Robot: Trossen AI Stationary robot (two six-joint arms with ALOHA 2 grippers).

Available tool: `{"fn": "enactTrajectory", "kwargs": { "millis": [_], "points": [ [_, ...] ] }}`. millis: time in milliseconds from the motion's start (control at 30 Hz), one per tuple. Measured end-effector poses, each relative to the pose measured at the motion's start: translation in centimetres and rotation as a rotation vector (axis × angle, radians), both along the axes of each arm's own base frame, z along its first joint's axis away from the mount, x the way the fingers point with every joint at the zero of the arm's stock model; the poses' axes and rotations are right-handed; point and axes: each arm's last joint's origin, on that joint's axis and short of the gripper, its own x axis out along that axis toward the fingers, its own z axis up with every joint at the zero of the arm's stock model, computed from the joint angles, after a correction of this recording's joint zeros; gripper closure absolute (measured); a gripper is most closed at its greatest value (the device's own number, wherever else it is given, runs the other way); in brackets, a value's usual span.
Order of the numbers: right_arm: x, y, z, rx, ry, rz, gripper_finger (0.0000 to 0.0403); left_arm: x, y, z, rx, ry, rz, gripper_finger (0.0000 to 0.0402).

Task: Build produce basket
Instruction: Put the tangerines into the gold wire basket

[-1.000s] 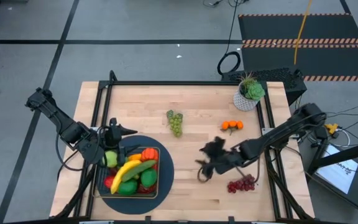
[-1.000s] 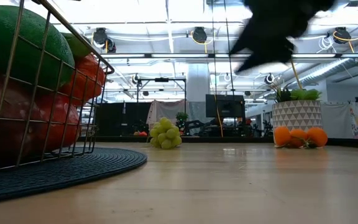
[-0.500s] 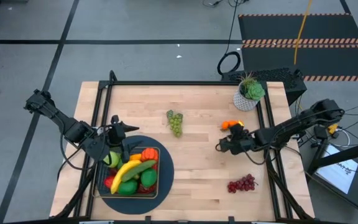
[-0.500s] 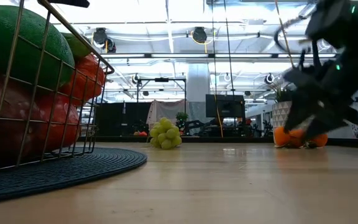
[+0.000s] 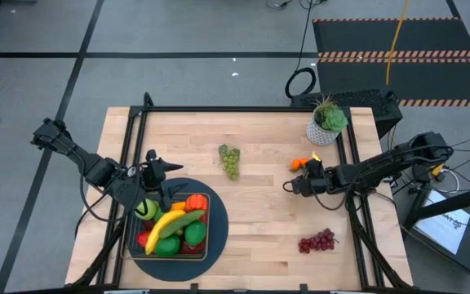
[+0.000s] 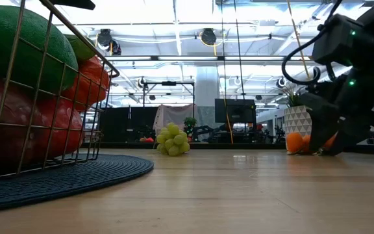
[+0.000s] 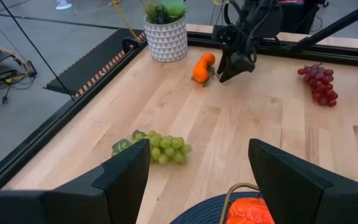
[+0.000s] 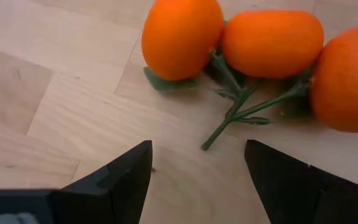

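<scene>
The wire basket (image 5: 206, 237) stands on a round dark mat at the table's near left, filled with a banana, peppers and green fruit. My left gripper (image 5: 160, 167) hovers open over the basket's far edge, its fingers (image 7: 127, 175) bare. A cluster of three oranges (image 8: 253, 43) on a green stem lies on the table at the right. My right gripper (image 5: 296, 183) stands open just on the near side of them (image 5: 303, 163), tipped down, fingers (image 8: 118, 177) clear of the fruit. Green grapes (image 5: 230, 160) lie mid-table and dark red grapes (image 5: 317, 241) near the right front.
A potted plant (image 5: 326, 122) stands at the far right corner, just behind the oranges. A black frame rail (image 5: 351, 171) runs along the table's right side under my right arm. Bare wood lies between the basket's mat (image 6: 76, 175) and the oranges (image 6: 295, 142).
My right gripper has swung from above the table's middle right toward the far and right edges, come down, and rolled its wrist, ending just short of the oranges. Its fingers stay apart. The produce and the basket have not moved.
</scene>
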Motion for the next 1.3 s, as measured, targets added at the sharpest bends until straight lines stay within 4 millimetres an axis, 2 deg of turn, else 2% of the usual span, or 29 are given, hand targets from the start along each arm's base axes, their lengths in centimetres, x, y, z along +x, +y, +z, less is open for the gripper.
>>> {"fn": "enactTrajectory", "kwargs": {
  "millis": [167, 300, 600, 800, 1000, 1300],
  "points": [
    [0.1, -0.4, -0.2, -0.035, 0.018, 0.004, 0.0152, 0.0, 0.0, 0.0, -0.001, 0.000, -0.001, 0.0128],
    [0.2, -0.7, -0.4, -0.046, 0.037, -0.010, 0.0180, 0.0, 0.0, 0.0, -0.001, 0.000, -0.001, 0.0128],
    [0.0, -0.8, -0.7, -0.062, 0.083, -0.010, 0.0310, 0.0, 0.0, 0.0, -0.004, -0.001, -0.001, 0.0128],
    [0.2, -0.7, -0.7, -0.095, 0.099, 0.070, 0.0393, 0.0, 0.0, 0.0, -0.004, -0.001, -0.001, 0.0128],
    [1.2, -0.2, 0.3, -0.142, 0.038, 0.203, 0.0390, 0.0, 0.0, 0.0, -0.004, 0.000, -0.001, 0.0128],
    [3.8, 1.2, 3.0, -0.386, -0.155, 0.430, 0.0397, 0.0, 0.0, 0.0, -0.005, -0.001, -0.001, 0.0128]
  ]
}}
